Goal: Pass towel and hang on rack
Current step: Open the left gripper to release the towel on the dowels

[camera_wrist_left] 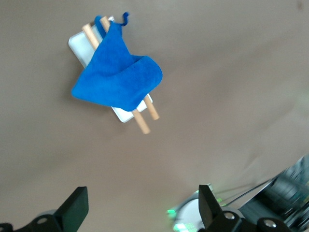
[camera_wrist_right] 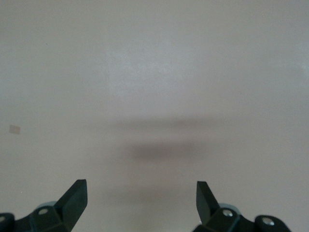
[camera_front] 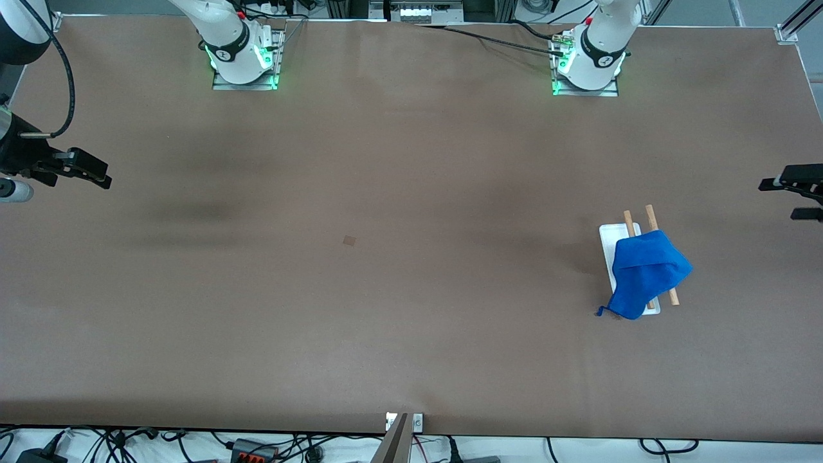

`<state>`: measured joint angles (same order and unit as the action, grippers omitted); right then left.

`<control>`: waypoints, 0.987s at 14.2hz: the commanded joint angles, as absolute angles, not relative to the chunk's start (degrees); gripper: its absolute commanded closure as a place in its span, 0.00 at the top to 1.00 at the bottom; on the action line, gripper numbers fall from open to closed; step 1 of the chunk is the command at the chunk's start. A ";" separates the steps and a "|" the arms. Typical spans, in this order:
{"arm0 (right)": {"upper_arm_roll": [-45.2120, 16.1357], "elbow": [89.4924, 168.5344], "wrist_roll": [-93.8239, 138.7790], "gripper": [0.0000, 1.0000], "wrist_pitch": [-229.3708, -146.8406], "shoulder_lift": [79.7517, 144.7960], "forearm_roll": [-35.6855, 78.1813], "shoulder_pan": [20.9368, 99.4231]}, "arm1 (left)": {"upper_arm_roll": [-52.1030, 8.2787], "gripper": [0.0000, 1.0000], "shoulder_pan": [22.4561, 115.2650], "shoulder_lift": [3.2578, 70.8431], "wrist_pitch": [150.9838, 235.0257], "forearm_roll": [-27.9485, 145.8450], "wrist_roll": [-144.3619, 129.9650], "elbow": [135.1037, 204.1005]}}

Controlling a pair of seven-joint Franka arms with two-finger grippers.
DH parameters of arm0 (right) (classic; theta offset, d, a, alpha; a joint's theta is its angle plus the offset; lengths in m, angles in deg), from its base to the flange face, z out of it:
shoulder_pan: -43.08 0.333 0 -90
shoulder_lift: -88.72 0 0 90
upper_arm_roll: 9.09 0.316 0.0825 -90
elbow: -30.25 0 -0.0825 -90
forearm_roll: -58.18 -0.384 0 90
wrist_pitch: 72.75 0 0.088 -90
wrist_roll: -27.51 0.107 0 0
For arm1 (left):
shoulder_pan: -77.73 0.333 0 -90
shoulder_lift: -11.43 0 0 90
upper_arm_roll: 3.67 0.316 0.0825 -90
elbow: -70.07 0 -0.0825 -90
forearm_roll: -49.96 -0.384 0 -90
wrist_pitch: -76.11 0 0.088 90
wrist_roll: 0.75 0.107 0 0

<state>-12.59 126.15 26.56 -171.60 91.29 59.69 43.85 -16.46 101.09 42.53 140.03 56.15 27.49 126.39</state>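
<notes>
The blue towel (camera_front: 646, 272) is draped over the two wooden rods of the rack (camera_front: 609, 239), which stands toward the left arm's end of the table. Its loop tag hangs at the corner nearest the front camera. The left wrist view shows the towel (camera_wrist_left: 116, 75) on the rack (camera_wrist_left: 78, 44) too. My left gripper (camera_front: 781, 196) is open and empty, up at the table's edge beside the rack; its jaws stand wide apart in the left wrist view (camera_wrist_left: 143, 203). My right gripper (camera_front: 90, 173) is open and empty over the right arm's end of the table, also seen in the right wrist view (camera_wrist_right: 141, 195).
The brown table (camera_front: 386, 289) is bare apart from a small dark square mark (camera_front: 349, 240) near its middle. The arm bases stand along the edge farthest from the front camera. Cables lie along the edge nearest it.
</notes>
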 commanded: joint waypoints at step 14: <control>-9.88 126.14 26.19 1.00 -169.61 90.13 59.76 41.59 | -15.54 1.00 86.79 37.36 135.69 49.96 -3.12 127.80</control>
<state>-10.42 126.11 26.56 -170.62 91.07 59.69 42.40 -16.11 87.00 38.62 135.32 51.09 -3.01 126.37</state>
